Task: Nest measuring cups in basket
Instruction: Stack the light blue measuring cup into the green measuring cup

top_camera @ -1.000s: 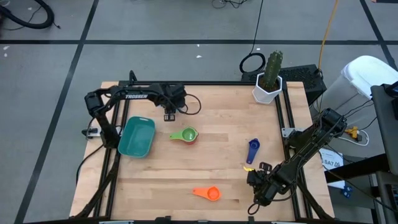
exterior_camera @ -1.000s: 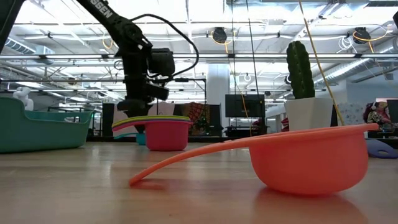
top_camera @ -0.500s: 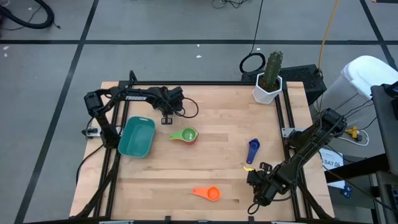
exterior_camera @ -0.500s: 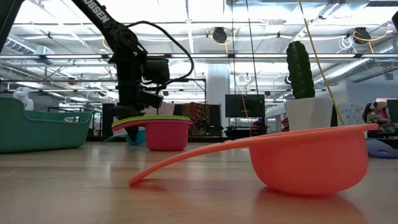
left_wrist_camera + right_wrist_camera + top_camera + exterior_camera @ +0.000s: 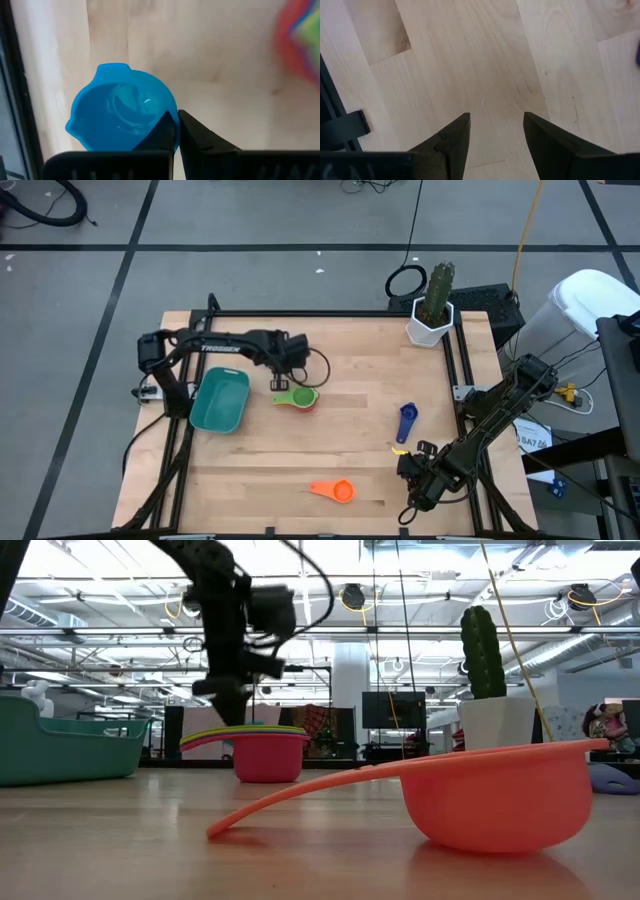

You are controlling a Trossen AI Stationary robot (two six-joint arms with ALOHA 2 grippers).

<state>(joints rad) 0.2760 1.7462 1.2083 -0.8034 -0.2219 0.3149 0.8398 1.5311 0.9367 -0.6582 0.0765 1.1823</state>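
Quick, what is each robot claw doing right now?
Left gripper: shut, holding the light blue plastic measuring cup.
Right gripper: open, empty.

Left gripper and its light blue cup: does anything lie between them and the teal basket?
Nothing visible does. The left gripper, shut on the light blue measuring cup, hangs beside the basket, with only bare table between. The nested cup stack sits on the gripper's other side, away from the basket.
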